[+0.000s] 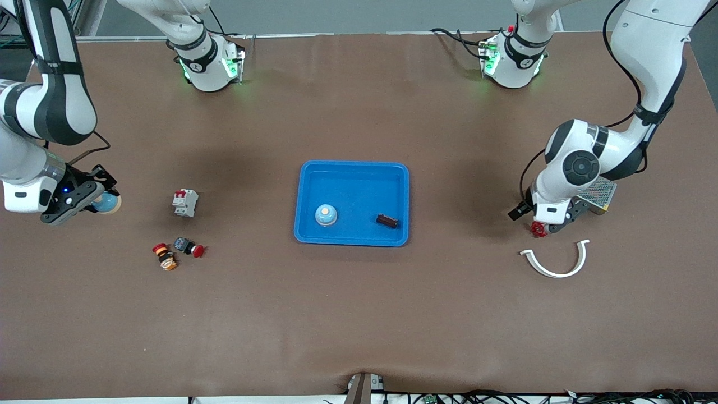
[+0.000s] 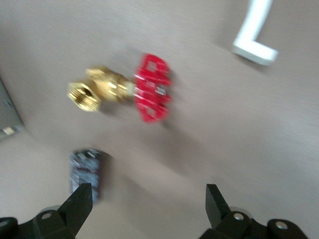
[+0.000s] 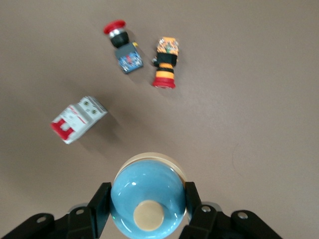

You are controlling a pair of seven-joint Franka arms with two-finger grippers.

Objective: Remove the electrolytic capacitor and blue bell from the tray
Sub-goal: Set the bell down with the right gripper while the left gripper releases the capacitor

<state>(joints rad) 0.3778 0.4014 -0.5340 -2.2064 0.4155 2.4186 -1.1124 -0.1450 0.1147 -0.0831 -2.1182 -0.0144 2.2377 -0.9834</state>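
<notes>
**Right jaws clamp a bell, left jaws stand apart**

Clamped on a blue bell [image 3: 148,196], the right gripper [image 3: 148,205] hovers at the right arm's end of the table. Spread wide, the left gripper [image 2: 148,203] hangs over a dark capacitor [image 2: 86,172] beside a red-handled brass valve [image 2: 122,89]. Another bell [image 1: 326,214] and capacitor [image 1: 387,221] lie in the blue tray [image 1: 353,168].

Left gripper [image 2: 149,204] open over the brown table [image 2: 234,144]

A brass valve [image 2: 102,89] with red handle [image 2: 153,88] lies near a dark capacitor [image 2: 87,172], which sits beside one fingertip [image 2: 79,201]; a white plastic piece [image 2: 255,32] lies apart.
</notes>
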